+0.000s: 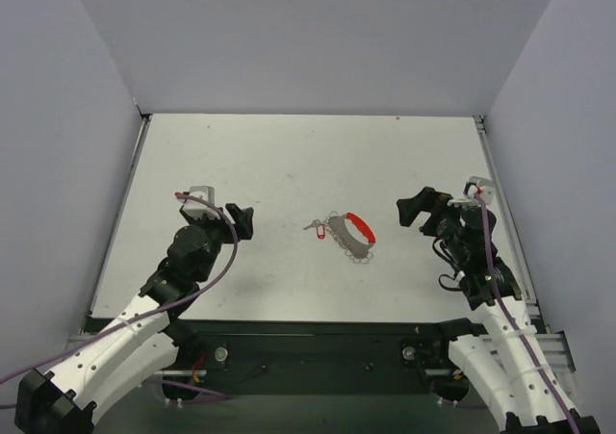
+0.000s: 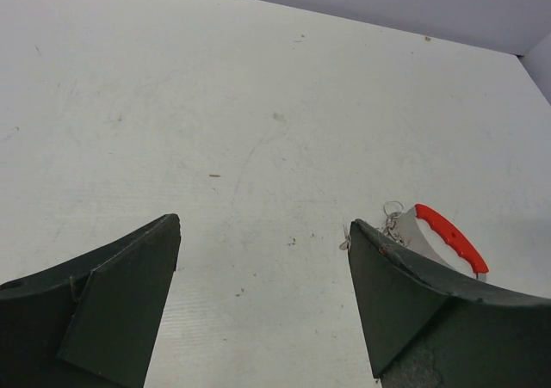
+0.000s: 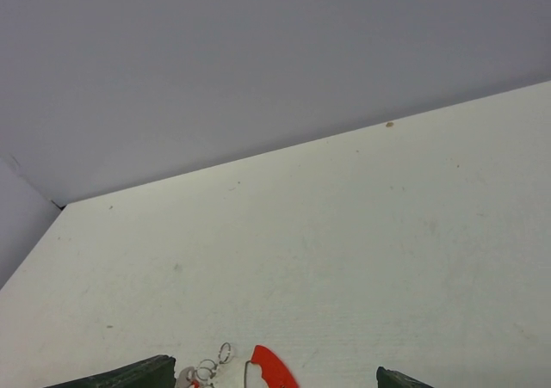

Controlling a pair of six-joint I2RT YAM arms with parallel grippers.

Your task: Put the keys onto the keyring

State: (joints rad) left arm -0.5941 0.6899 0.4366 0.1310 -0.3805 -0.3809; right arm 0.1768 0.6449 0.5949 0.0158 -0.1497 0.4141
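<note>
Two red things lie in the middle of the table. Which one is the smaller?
The red tag, the left one in the top view. The other is the long red arc of the keyring, to its right.

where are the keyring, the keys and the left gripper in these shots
keyring (image 1: pixel 361 226): top external view, on its red arc.
keys (image 1: pixel 318 230): top external view, on the small red tag, just left of the keyring.
left gripper (image 2: pixel 264 226): left wrist view, midway between its open fingertips.
</note>
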